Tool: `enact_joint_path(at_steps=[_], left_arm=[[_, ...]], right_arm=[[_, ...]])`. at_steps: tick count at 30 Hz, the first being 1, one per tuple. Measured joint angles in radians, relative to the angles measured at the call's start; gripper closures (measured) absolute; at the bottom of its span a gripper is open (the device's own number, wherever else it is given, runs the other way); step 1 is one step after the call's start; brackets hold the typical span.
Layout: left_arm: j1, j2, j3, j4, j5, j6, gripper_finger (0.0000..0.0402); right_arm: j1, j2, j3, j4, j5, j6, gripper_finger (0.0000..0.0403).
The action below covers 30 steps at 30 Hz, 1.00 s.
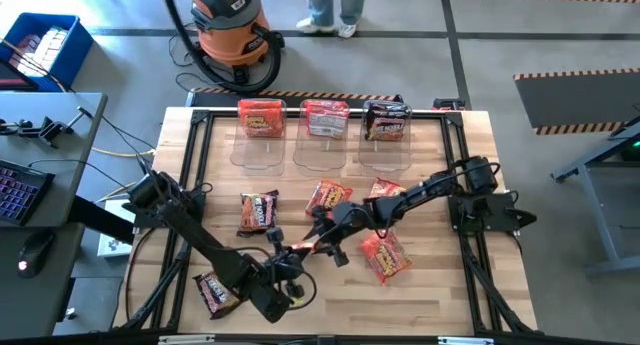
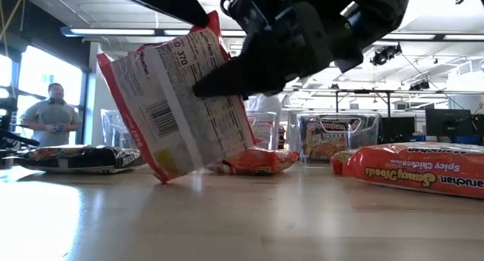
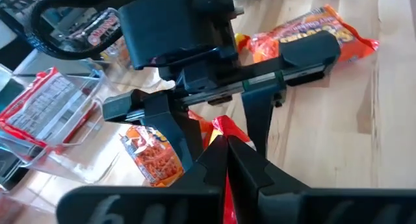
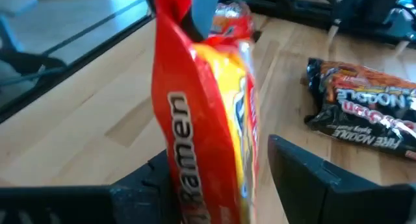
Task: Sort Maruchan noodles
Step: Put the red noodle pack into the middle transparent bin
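A red-and-yellow Maruchan noodles packet [image 2: 170, 102] hangs tilted over the middle of the table, and my left gripper [image 3: 226, 143] is shut on its upper end. My right gripper [image 4: 218, 156] is open and reaches in from the right. Its fingers stand on either side of the packet's [image 4: 208, 120] flat faces, and I cannot tell whether they touch it. In the high view the two grippers meet at the packet [image 1: 308, 247]. Three clear bins at the far edge hold an orange [image 1: 262, 117], a red-and-white [image 1: 325, 117] and a dark [image 1: 387, 120] packet. My left gripper pinches the packet's upper end seam [image 3: 224, 125] between its two shut fingers, coming in slanting down from the table's near left. The packet hangs tilted below the fingers. Its lower corner [image 2: 162, 176] is at the table top, and I cannot tell whether it touches.
Loose packets lie on the wood: a dark one [image 1: 258, 210] left of centre, orange ones [image 1: 328, 197] [image 1: 385, 255] near my right arm, and a dark one [image 1: 213, 290] under my left arm. A person [image 2: 53, 110] stands beyond the table.
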Motion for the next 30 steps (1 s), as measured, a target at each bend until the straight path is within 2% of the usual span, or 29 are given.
enact_joint_path(at_steps=[6,11,15,20,26,30], left_arm=[[-0.008,-0.006,0.000,0.009,-0.041,-0.012,0.0401],[-0.033,-0.006,0.000,0.006,-0.088,-0.045,0.0401],[-0.057,-0.006,0.000,-0.003,-0.130,-0.074,0.0401],[-0.065,-0.006,0.000,-0.056,-0.135,-0.139,0.0401],[-0.064,-0.006,0.000,-0.097,-0.139,-0.225,0.0397],[-0.066,-0.006,0.000,-0.106,-0.136,-0.208,0.0380]], right_arm=[[0.000,0.035,0.000,0.066,-0.001,0.076,0.0217],[0.004,0.092,0.000,0.196,-0.007,0.135,0.0217],[0.004,0.103,0.000,0.221,-0.007,0.158,0.0217],[0.004,0.103,0.000,0.221,-0.007,0.179,0.0219],[0.002,0.103,0.000,0.215,-0.007,0.183,0.0251],[0.001,0.103,0.000,0.213,-0.018,0.179,0.0286]])
